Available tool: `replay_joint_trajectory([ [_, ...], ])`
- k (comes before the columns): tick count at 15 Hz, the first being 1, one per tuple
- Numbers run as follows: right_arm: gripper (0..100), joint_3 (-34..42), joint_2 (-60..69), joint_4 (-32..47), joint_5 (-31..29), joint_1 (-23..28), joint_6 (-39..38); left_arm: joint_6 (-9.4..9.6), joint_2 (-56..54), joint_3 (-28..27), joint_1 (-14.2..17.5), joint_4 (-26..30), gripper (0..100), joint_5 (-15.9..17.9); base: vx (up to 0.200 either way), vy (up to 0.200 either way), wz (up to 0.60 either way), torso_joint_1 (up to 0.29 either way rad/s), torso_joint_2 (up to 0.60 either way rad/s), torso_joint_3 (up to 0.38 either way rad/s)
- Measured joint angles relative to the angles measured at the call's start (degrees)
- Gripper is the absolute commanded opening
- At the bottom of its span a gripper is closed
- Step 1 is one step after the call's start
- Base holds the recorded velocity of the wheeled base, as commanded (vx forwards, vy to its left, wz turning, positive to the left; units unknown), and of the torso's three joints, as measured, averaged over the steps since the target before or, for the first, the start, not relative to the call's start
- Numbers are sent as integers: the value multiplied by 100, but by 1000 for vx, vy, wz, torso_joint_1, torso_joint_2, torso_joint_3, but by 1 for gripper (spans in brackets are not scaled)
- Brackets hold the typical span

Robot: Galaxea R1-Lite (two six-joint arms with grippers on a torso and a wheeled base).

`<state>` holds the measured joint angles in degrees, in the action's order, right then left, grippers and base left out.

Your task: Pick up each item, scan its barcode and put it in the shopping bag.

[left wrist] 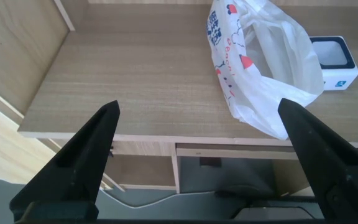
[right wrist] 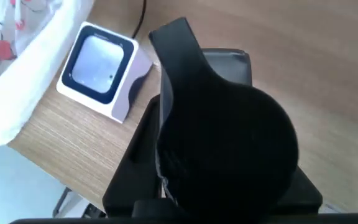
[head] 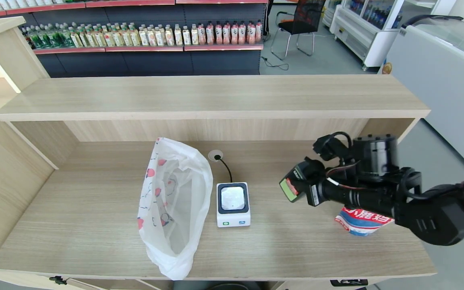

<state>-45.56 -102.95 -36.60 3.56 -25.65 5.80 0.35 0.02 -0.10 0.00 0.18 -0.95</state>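
The right arm comes in from the right, with the right gripper [head: 295,184] slanting down above the wooden counter [head: 95,225]. Its jaws are clamped on a small green-faced item [head: 288,190] (face turned left). The left gripper [left wrist: 199,109], jaws wide apart, is held in front of the counter's near edge. The shopping bag [head: 175,201] stands open just left of the scanner [head: 233,203]. A blue-and-white packet [head: 359,223] lies under the right arm. Bottle shelves [head: 143,36] line the far wall.

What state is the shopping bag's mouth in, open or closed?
Open. The shopping bag beside the scanner has its rims spread wide apart, so its inside is visible.
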Motion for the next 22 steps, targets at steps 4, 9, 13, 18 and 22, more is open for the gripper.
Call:
replay_joint_trajectory([
  [4,0,846,1320,-33,-11,453,2699,0,0,0,0,0,100,0,0,0,0,0,0,0],
  [9,0,1449,2283,-73,2800,1701,6938,-2,0,0,0,0,100,2,0,0,0,0,0,0],
  [13,0,1535,2384,1076,4742,2130,11759,0,0,0,0,0,100,2,0,0,0,0,0,0],
  [18,0,1340,2020,2464,5350,534,14835,-2,0,0,0,0,100,0,0,0,0,0,0,0],
  [22,0,1147,1591,1703,5865,-690,15285,-2,0,2,0,0,100,0,0,0,0,0,0,0],
])
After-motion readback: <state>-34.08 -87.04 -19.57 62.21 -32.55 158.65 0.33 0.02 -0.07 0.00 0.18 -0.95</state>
